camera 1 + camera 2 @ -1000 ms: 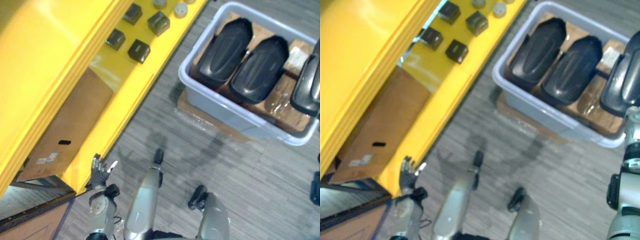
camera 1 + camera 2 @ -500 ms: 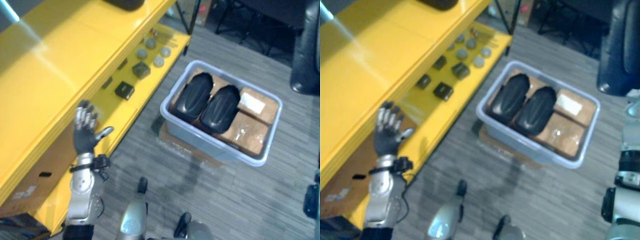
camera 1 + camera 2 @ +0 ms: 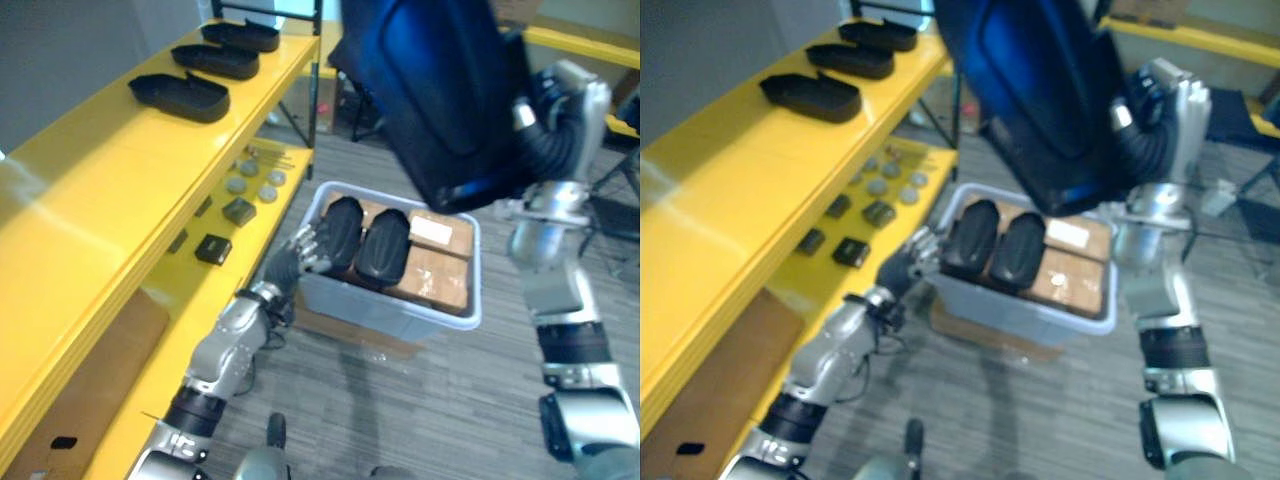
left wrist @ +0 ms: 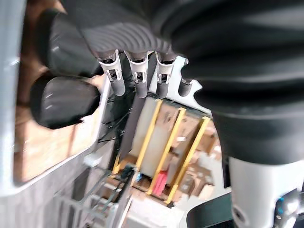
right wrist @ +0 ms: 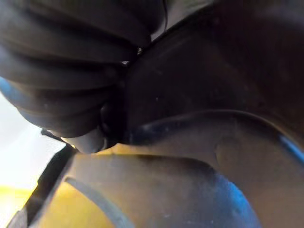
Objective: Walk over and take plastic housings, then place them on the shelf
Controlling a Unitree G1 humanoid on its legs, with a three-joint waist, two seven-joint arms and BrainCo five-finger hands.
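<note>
My right hand (image 3: 560,95) is raised high and shut on a large black plastic housing (image 3: 440,100), which hangs tilted above the grey bin (image 3: 400,310); its dark shell (image 5: 199,142) sits right against the hand in the right wrist view. Two more black housings (image 3: 340,232) (image 3: 383,245) lie side by side in the bin. My left hand (image 3: 300,255) is open at the bin's left rim, its fingers (image 4: 137,78) relaxed and holding nothing. Three black housings (image 3: 180,95) (image 3: 215,62) (image 3: 243,35) lie in a row on top of the yellow shelf (image 3: 90,190).
Cardboard boxes (image 3: 435,265) fill the right side of the bin. The lower shelf level carries small black blocks (image 3: 213,248) and grey discs (image 3: 250,185). A cardboard sheet (image 3: 90,390) lies under the shelf. Grey wood-look floor stretches in front of the bin.
The camera has swung upward, showing the shelf top. My right arm has lifted the housing high in front of the view. My left hand went from the shelf's edge to the bin's rim.
</note>
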